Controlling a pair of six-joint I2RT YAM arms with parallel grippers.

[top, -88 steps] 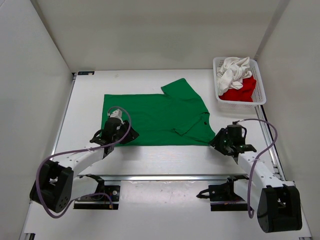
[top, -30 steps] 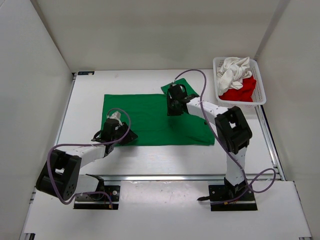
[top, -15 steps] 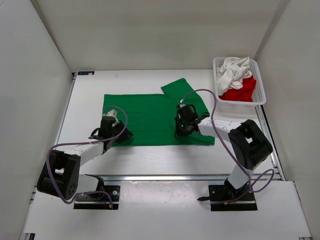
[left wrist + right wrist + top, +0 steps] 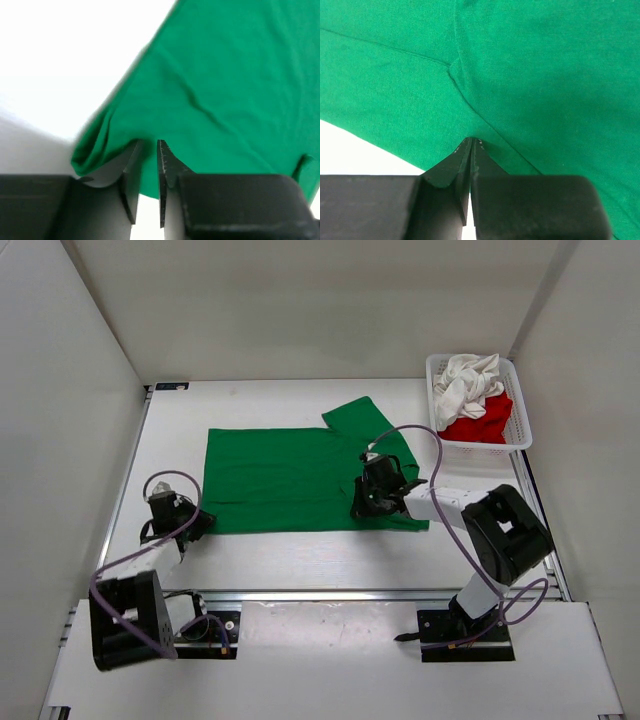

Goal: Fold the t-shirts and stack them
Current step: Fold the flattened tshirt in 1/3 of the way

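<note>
The green t-shirt (image 4: 290, 475) lies spread flat in the middle of the table, with one sleeve sticking out at its far right. My left gripper (image 4: 200, 526) is at the shirt's near left corner, just inside its edge. Its jaws are slightly apart with nothing between them (image 4: 147, 144), and the shirt's bunched corner (image 4: 90, 150) lies beside the left finger. My right gripper (image 4: 362, 503) is shut, tips down on the shirt near its front right (image 4: 471, 140). The white t-shirt (image 4: 468, 378) and red t-shirt (image 4: 480, 422) lie crumpled in the basket.
The white mesh basket (image 4: 478, 448) stands at the far right corner. White walls enclose the table on the left, back and right. A metal rail (image 4: 330, 594) runs along the near edge by the arm bases.
</note>
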